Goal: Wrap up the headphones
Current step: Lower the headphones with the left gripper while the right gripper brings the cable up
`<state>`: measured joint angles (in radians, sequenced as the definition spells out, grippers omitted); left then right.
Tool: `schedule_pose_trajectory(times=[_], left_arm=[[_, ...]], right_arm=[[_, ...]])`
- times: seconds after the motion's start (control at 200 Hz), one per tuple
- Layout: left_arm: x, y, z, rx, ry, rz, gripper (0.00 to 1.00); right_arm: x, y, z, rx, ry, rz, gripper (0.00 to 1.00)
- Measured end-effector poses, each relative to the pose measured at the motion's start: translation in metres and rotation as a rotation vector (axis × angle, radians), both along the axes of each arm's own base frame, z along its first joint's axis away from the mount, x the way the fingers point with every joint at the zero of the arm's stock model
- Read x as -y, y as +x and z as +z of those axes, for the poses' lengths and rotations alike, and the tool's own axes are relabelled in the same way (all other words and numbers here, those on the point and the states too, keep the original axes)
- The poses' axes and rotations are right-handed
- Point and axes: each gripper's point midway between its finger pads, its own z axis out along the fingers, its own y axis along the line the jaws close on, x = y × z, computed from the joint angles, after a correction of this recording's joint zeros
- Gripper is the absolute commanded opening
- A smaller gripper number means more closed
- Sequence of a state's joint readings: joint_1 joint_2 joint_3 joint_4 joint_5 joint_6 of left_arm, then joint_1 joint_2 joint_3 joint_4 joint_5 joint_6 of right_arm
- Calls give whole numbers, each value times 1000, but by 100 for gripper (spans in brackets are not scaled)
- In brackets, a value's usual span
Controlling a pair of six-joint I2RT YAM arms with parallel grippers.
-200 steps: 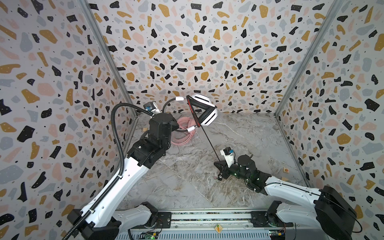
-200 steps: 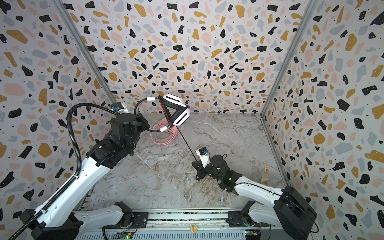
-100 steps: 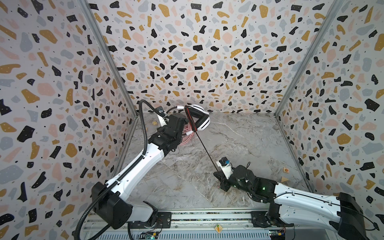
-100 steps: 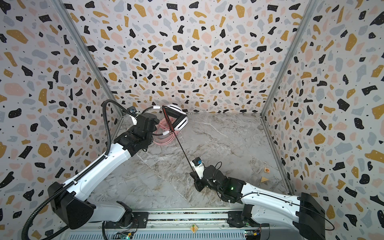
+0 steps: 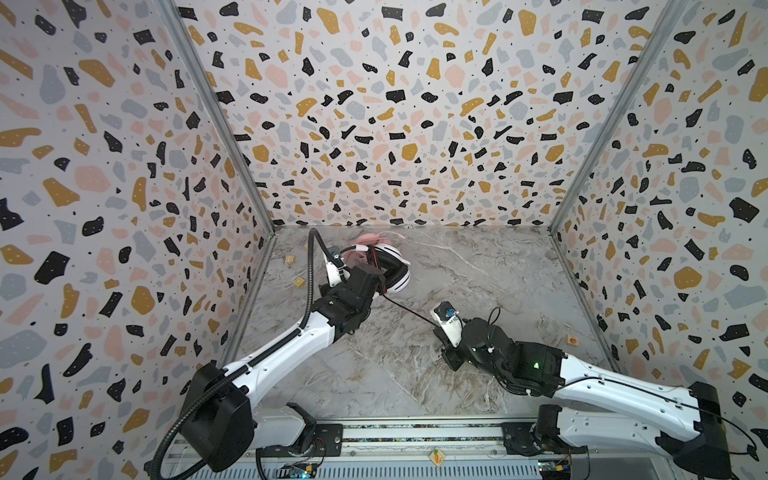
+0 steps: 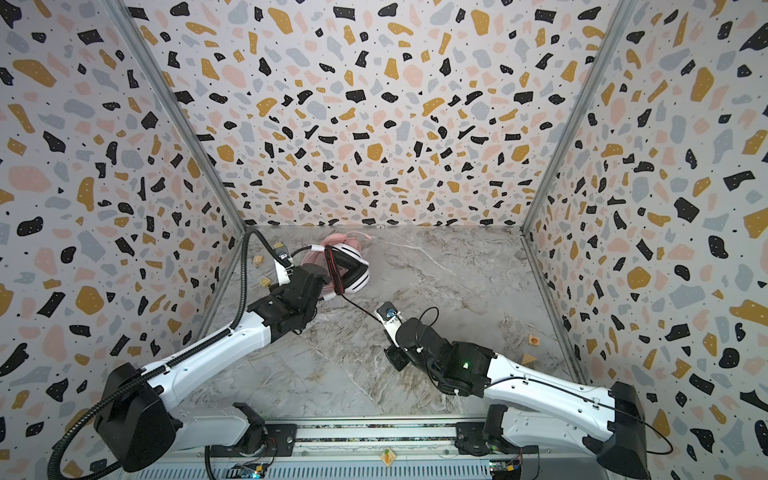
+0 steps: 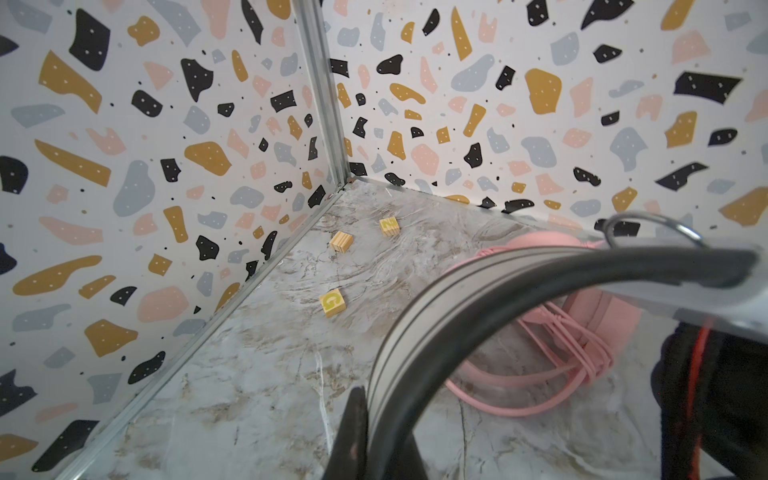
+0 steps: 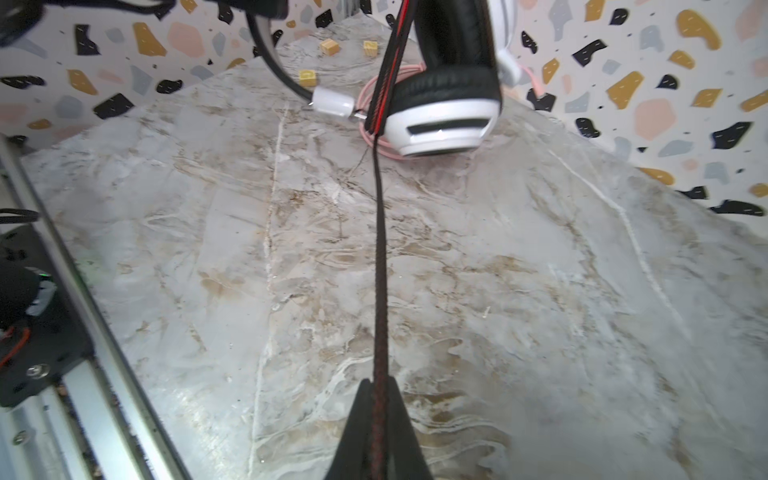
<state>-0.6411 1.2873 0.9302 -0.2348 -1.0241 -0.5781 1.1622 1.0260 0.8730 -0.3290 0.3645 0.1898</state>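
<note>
Near the back-left corner of the marble table (image 5: pixel 498 270), your left gripper (image 7: pixel 382 444) is closed tight on the headband (image 7: pixel 457 299) of the white-and-black headphones (image 5: pixel 397 270), which sit directly in front of the pink headphones (image 7: pixel 598 316). Whether an ear cup touches the table cannot be told. The pink cord (image 7: pixel 540 374) is bundled beside its headset. Your right gripper (image 8: pixel 376 415), over mid-table, has its fingers nearly together, pinching the black cord (image 8: pixel 379 249). The cord runs taut and straight from those fingers up to the white-and-black headphones, where several turns cross the ear cups. Three small wooden blocks (image 7: pixel 332 302) lie near the corner.
</note>
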Motion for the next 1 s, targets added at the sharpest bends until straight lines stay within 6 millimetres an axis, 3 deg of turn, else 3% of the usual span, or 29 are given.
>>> schedule_pose_trajectory(times=[0.435,0.791,0.906,0.996], left_arm=[[95,-37,-34,-186,187,-499,0],[160,-79,-38,-270,39,-932,0],[172,-90,-38,-291,-11,-1021,0],[176,-101,-27,-274,-61,-1078,0]], right_arm=[[40,51,46,156,-131,-170,9],[63,75,45,132,-136,-203,10],[66,80,43,98,-109,-188,10],[67,83,41,70,-77,-174,11]])
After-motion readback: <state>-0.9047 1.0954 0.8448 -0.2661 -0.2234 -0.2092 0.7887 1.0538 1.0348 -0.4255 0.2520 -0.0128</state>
